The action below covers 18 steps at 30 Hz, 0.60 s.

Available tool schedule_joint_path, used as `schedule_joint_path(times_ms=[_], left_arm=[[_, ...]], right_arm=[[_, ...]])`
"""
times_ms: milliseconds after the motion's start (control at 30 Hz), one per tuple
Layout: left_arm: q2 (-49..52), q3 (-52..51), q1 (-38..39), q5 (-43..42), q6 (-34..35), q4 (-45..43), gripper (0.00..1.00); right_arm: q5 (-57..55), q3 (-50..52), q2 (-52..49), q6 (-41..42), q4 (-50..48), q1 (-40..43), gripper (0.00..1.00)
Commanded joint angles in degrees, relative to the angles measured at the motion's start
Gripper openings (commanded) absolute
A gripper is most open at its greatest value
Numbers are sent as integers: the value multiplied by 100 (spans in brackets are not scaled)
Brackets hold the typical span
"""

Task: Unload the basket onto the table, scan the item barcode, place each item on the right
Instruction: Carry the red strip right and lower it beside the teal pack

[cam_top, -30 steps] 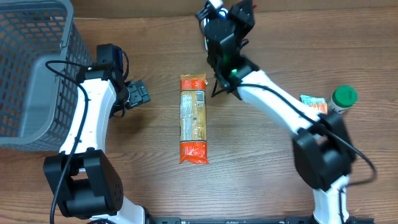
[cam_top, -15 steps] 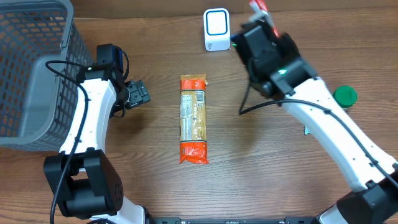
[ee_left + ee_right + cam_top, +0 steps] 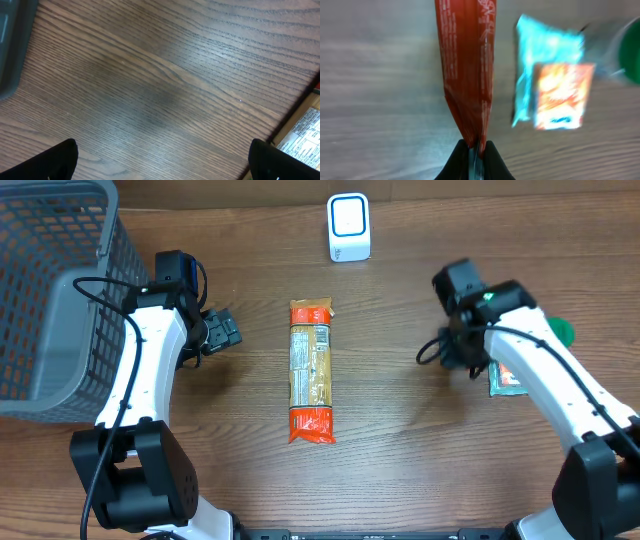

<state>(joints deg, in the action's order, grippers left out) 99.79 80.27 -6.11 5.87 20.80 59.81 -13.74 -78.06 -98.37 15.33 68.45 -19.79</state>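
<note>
Closest in on my right wrist camera, the right jaws are pinched fully together on the narrow end of a red packet (image 3: pixel 467 65), which stretches straight away from them, its small print too blurred to read. This held packet has been to the scanner and is now being set down. On the counter (image 3: pixel 400 460) past it lies a teal and orange sachet (image 3: pixel 555 95), and at the frame's edge is the green cap of a bottle (image 3: pixel 632 50), both out of focus.

From overhead, these jaws sit right of centre, just beside that sachet. The red packet itself I cannot make out from up there.

On the left wrist camera, the left jaws are spread as wide as they go, dark fingertips (image 3: pixel 60 160) in the bottom corners with only bare wood between them. They hold nothing.

Mid-counter lies a long pasta pack (image 3: pixel 311 370), lengthwise, red end toward me, well apart from both arms. The grey mesh basket (image 3: pixel 45 350) fills the left side beyond the left arm. Farthest off, at the back edge, stands the white scanner (image 3: pixel 349 227), well apart from the right jaws.
</note>
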Motion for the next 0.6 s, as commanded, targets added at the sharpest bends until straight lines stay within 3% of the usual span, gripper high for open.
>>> schedule_joint_path(times_ms=[0, 167, 567], left_arm=[[-13, 44, 13, 50, -68, -9, 100], [-13, 46, 13, 50, -68, -9, 100], [-13, 44, 13, 50, -68, -11, 100]], right_arm=[[245, 448, 37, 304, -190, 26, 4], [225, 855, 37, 745, -446, 26, 4], [205, 1574, 37, 741, -1139, 33, 7]])
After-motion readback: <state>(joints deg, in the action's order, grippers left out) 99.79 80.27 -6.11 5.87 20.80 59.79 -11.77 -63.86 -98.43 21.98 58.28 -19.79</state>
